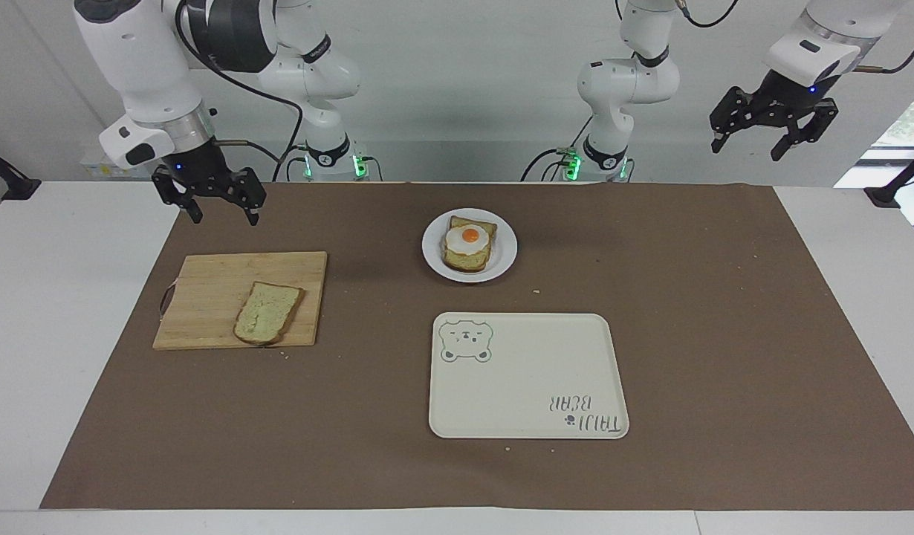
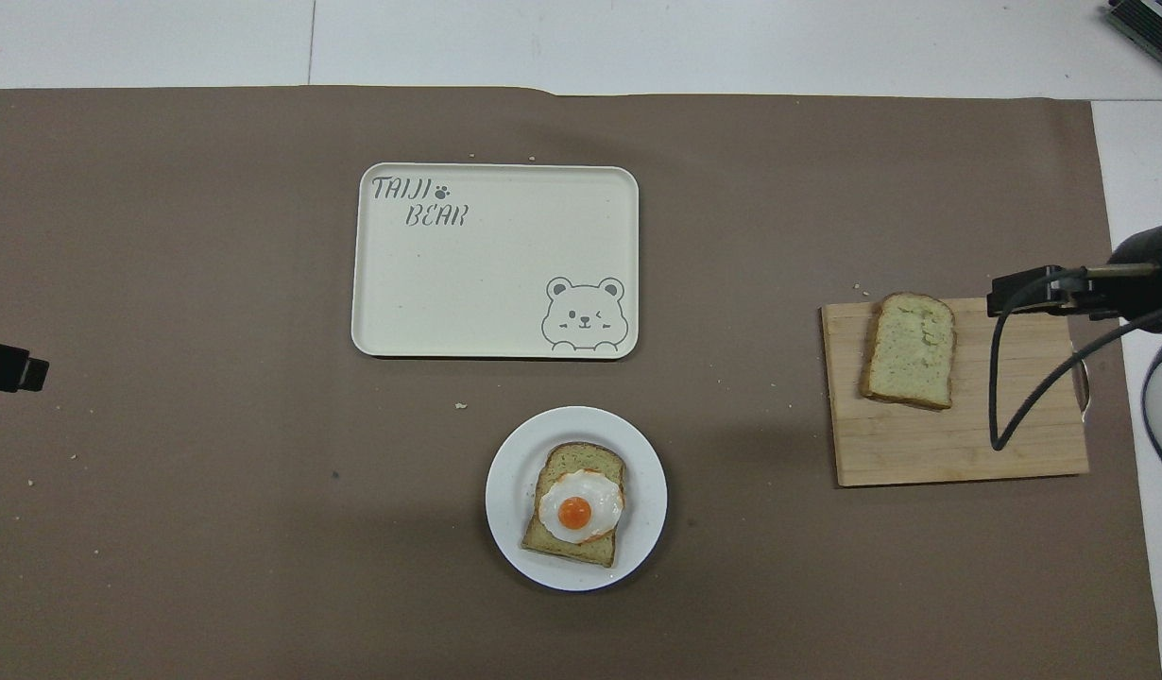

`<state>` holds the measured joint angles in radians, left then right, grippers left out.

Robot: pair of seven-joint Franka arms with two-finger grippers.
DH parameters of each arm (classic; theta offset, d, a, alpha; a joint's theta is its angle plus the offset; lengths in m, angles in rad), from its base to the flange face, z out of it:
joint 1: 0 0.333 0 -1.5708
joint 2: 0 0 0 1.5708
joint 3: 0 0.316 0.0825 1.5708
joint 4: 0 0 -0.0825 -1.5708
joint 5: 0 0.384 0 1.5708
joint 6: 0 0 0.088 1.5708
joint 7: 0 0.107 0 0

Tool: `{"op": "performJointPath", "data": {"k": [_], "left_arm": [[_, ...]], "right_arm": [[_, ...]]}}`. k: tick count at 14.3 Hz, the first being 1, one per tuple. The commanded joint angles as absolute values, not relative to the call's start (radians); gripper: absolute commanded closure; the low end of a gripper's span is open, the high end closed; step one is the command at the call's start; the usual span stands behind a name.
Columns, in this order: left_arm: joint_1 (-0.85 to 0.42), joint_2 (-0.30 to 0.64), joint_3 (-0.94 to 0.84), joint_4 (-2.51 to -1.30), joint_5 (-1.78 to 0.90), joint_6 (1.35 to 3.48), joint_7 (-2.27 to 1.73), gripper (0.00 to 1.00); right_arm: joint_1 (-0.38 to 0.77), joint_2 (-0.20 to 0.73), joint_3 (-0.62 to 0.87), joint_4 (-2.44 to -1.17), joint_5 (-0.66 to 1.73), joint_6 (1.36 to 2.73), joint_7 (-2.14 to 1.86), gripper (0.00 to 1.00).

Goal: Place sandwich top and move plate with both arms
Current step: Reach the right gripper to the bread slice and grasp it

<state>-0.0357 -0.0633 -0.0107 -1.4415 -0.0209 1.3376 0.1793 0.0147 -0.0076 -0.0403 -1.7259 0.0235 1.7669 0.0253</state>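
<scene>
On the board (image 1: 238, 299), toward the right arm's end of the table, the top (image 1: 268, 312) lies flat and untouched — pale crumb up, one corner close to the board's edge.

Right gripper (image 1: 216, 210) hangs high over the board. Fingers spread, nothing between them. In the overhead view its head, wrist and a cable loop show, reaching in from the frame's edge.

Left gripper (image 1: 773, 143) is raised over the table's edge at the left arm's end, well apart from everything. Fingers spread, empty. This arm waits.

Plate (image 1: 503, 256) sits mid-table, nearer the robots than the tray (image 1: 531, 379). On it: a bread slice with a fried egg (image 1: 468, 240), open-faced. Tray is bare (bear drawing and lettering only).

Progress, as I read it:
- Nothing done yet. Top not picked up, sandwich not closed, plate not moved.
- Step in hand looks like the right arm's approach to the top.
- Left: grasp the top, carry it to the plate, set it on the egg; then both grippers take the plate's rim and shift it — likely to the tray, though the task does not say where.

Scattered crumbs on the mat, none in the way.
</scene>
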Motion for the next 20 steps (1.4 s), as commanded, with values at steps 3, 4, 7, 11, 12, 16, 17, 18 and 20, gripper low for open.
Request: {"op": "performJointPath", "data": {"k": [3, 4, 7, 11, 12, 16, 17, 18, 20], "left_arm": [[-0.029, -0.080, -0.017, -1.460, -0.015, 1.336, 0.170, 0.00], [-0.029, -0.080, -0.017, -1.460, -0.015, 1.336, 0.170, 0.00], [-0.029, -0.080, -0.017, -1.460, -0.015, 1.336, 0.170, 0.00], [-0.029, -0.080, -0.017, -1.460, -0.015, 1.336, 0.170, 0.00], [-0.029, -0.080, -0.017, -1.460, -0.015, 1.336, 0.170, 0.00], [-0.029, -0.080, -0.017, -1.460, -0.015, 1.336, 0.170, 0.00], [-0.029, -0.080, -0.017, -1.460, -0.015, 1.336, 0.170, 0.00], [-0.029, -0.080, -0.017, -1.460, -0.015, 1.336, 0.170, 0.00], [-0.029, -0.080, -0.017, -1.460, -0.015, 1.336, 0.170, 0.00]], "right_arm": [[-0.047, 0.063, -0.038, -1.847, 0.142, 1.933, -0.084, 0.00], [-0.061, 0.092, -0.038, -1.861, 0.159, 1.974, -0.116, 0.00], [-0.081, 0.127, -0.038, -1.925, 0.163, 2.086, -0.150, 0.00], [-0.118, 0.195, -0.038, -1.992, 0.261, 2.189, -0.221, 0.00], [-0.136, 0.208, -0.038, -2.008, 0.262, 2.212, -0.228, 0.00], [-0.196, 0.270, -0.038, -2.026, 0.362, 2.241, -0.363, 0.00], [-0.196, 0.276, -0.038, -2.026, 0.364, 2.243, -0.361, 0.00], [-0.195, 0.285, -0.038, -2.026, 0.364, 2.243, -0.356, 0.00], [-0.196, 0.295, -0.038, -2.026, 0.365, 2.241, -0.353, 0.00]]}}
